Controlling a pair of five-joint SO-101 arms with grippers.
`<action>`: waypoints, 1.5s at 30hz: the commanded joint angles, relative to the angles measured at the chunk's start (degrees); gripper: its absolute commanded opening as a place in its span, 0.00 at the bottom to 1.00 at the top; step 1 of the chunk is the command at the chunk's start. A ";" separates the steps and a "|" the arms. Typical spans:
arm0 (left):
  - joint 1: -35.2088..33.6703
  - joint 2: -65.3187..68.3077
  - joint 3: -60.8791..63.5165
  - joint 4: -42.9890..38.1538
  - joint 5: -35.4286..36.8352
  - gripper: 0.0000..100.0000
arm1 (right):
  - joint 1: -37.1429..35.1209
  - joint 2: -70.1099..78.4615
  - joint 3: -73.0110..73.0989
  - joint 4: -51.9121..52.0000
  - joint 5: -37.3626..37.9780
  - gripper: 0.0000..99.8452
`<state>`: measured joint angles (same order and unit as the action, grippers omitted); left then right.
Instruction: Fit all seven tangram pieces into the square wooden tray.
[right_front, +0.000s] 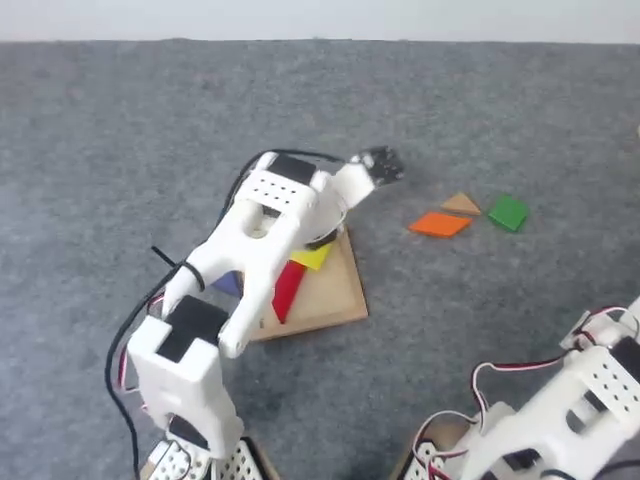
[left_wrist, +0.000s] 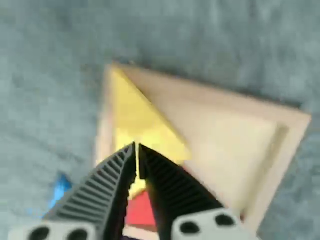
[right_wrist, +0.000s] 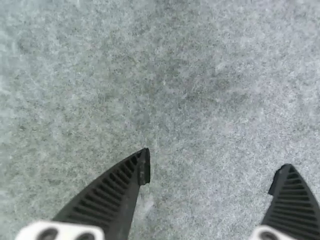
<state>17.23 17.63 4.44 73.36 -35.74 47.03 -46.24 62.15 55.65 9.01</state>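
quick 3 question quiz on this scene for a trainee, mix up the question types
1. True or false: the green square lies inside the wooden tray.
2. Fill in: the right gripper hangs over grey carpet with its fingers ____.
3. The piece nearest the orange parallelogram is: A a tan triangle, B a pink square, C a white circle.
Key: 1 false; 2 open; 3 A.

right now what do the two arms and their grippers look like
Both arms are white plastic with rows of small holes and black motor blocks. The left arm carries a black cable; the right arm has thin red and white wires. The left gripper and right gripper have black, ribbed, tapering fingers on white bases.
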 joint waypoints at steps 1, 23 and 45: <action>1.05 -1.14 -7.69 -5.45 4.04 0.02 | -0.48 -1.63 -0.35 -0.92 0.79 0.38; 3.78 17.05 -19.74 -7.03 4.04 0.02 | -0.57 -1.63 -0.35 -1.10 0.79 0.38; 6.42 16.09 -22.81 -2.64 4.04 0.02 | -0.48 -1.63 -0.35 -1.01 0.79 0.38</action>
<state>22.33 35.21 -15.78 70.02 -32.31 47.03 -46.24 62.15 55.65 9.01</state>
